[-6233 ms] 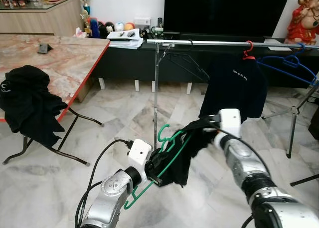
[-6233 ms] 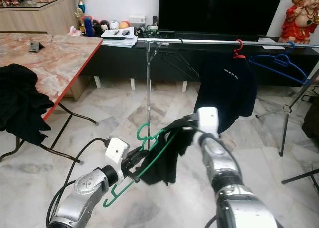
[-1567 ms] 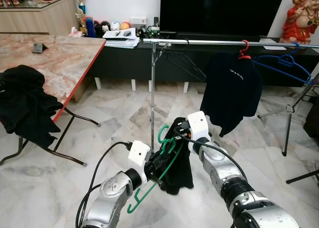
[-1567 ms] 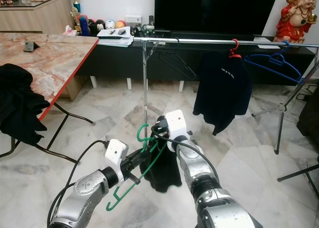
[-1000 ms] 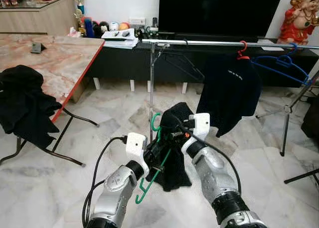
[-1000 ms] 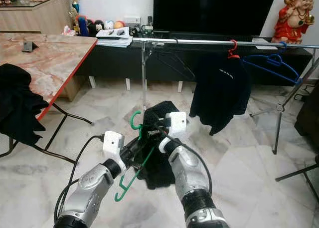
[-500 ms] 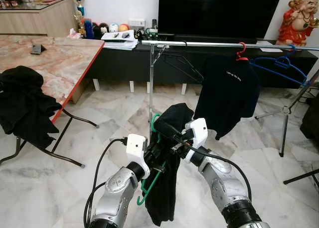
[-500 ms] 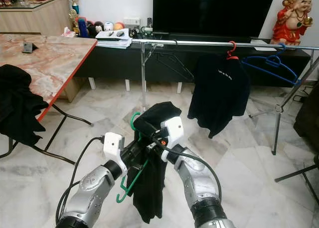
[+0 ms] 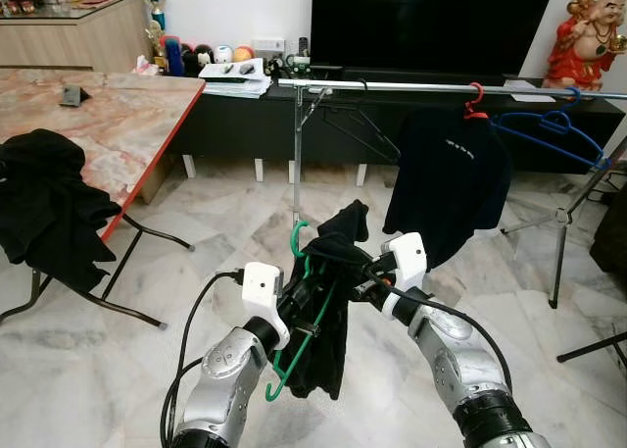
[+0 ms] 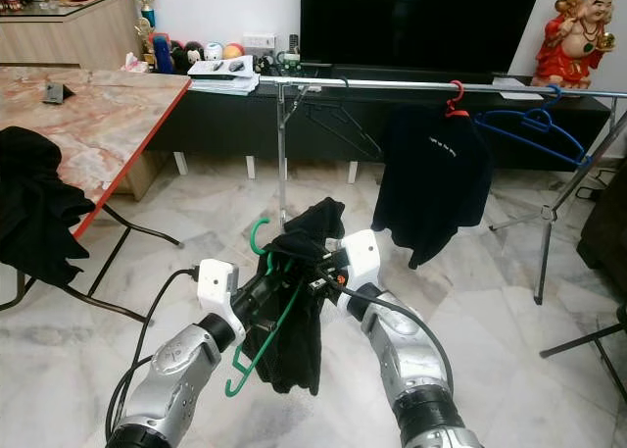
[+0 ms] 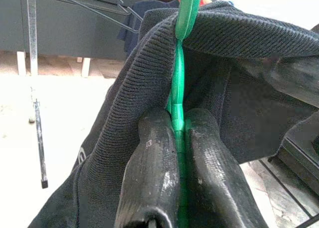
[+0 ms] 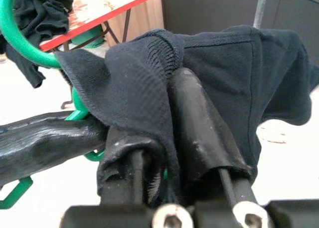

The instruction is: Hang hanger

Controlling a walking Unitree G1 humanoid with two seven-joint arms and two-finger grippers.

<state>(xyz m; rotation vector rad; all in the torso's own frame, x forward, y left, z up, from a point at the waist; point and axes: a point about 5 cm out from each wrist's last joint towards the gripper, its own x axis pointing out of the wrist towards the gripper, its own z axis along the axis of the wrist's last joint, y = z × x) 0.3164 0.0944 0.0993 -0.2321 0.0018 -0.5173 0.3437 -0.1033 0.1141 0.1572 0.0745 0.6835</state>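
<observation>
From the head camera, the left gripper (image 9: 306,293) and right gripper (image 9: 355,272) hold a green hanger (image 9: 302,316) draped with a black shirt (image 9: 328,306), well short of the rail (image 9: 411,86). Left wrist view: fingers (image 11: 152,153) clamp the hanger. Right wrist view: fingers (image 12: 199,133) pinch cloth. Hanging remains undone.

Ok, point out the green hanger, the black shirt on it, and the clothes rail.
green hanger (image 9: 298,240), left eye view, on its hook.
black shirt (image 9: 328,345), left eye view, on the hanging cloth.
clothes rail (image 9: 411,87), left eye view, on the horizontal bar.
</observation>
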